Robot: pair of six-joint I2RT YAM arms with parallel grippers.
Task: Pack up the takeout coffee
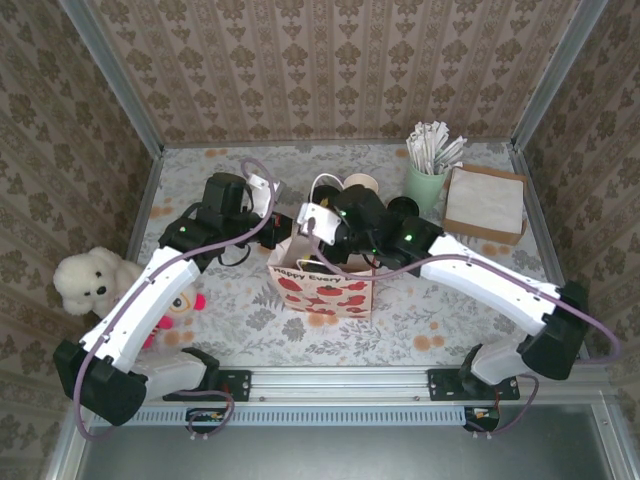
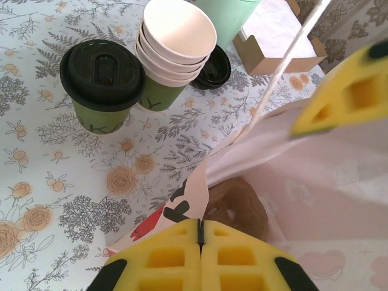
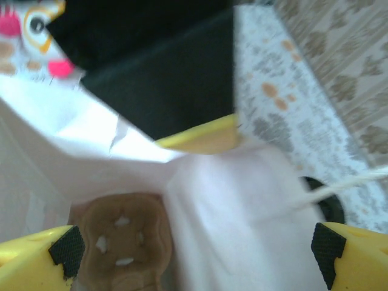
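The takeout coffee point(image 2: 102, 79), a dark green cup with a black lid, stands on the floral table beside a stack of unlidded cups point(image 2: 176, 42). A paper bag point(image 1: 322, 288) with red print stands open mid-table. My left gripper point(image 2: 199, 228) is shut on the bag's rim point(image 2: 197, 194), also seen from above point(image 1: 284, 233). My right gripper point(image 3: 197, 260) hangs open and empty over the bag's mouth, its yellow fingers point(image 3: 36, 254) spread wide. A brown pulp cup carrier point(image 3: 124, 242) lies at the bottom of the bag.
A loose black lid point(image 2: 213, 66) lies by the cup stack. A mint cup of wrapped sticks point(image 1: 428, 180) and a box of napkins point(image 1: 485, 205) stand at the back right. A white plush bear point(image 1: 85, 280) sits at the left edge.
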